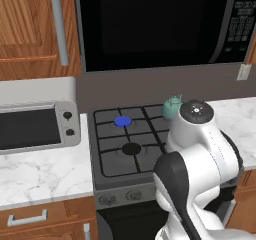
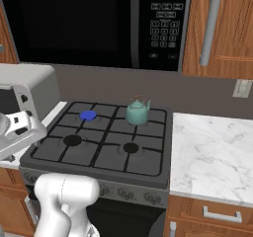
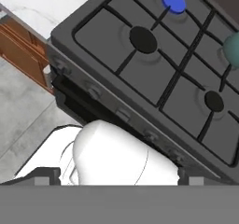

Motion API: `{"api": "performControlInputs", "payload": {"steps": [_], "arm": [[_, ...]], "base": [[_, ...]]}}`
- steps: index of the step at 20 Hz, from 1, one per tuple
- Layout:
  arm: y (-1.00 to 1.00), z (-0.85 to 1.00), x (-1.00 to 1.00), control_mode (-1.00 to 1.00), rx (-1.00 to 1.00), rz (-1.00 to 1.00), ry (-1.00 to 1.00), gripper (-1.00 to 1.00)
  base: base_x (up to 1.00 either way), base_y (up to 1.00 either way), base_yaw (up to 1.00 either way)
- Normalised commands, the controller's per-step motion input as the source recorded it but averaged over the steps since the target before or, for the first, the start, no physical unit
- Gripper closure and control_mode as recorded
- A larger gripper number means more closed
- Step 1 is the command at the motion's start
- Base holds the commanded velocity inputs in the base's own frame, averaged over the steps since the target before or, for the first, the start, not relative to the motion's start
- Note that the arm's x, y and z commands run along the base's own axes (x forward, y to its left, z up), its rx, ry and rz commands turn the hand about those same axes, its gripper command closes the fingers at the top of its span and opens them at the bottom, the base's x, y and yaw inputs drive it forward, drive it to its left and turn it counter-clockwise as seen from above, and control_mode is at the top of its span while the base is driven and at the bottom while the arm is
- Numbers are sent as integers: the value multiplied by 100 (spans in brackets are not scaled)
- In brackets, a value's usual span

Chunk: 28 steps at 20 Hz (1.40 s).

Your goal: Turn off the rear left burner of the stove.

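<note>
Gripper [image 3: 119, 175]: tips wide apart, nothing between, so open. It hangs off the stove's [image 1: 111, 156] front edge, near the middle, above my own arm, looking down across the grates. I'd say I'm holding it there to line up on the knob row [image 3: 93, 91] along the front edge. No contact yet.

Rear left burner [image 1: 123, 121] sits at the stove's back left corner: flat bright blue disc under dark grate bars, so prob. lit. The other caps I can see are plain black. Teal kettle [image 2: 137, 111] is on the rear right burner, well clear of my path.

Stove top is matte dk grey w/ black grid grates. Knobs are small, round, grey, low-profile, prob. need a square pinch. Bench is white marble.
</note>
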Motion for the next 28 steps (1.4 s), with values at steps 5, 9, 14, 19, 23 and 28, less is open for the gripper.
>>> {"api": "performControlInputs", "payload": {"steps": [5,9,14,19,23,28], "arm": [[6,-47,-1,-100,-2,0,0,-100],[5,-50,0,-100,-2,0,0,-100],[9,-58,0,-100,-3,1,0,-100],[13,-68,-4,-100,-5,4,-10,-100],[9,-69,-13,-100,-5,4,-21,-100],[0,-71,-10,-100,-1,3,-29,-100]], "base": [[0,0,0],[0,0,0],[0,0,0],[0,0,0],[0,0,0],[0,0,0]]}}
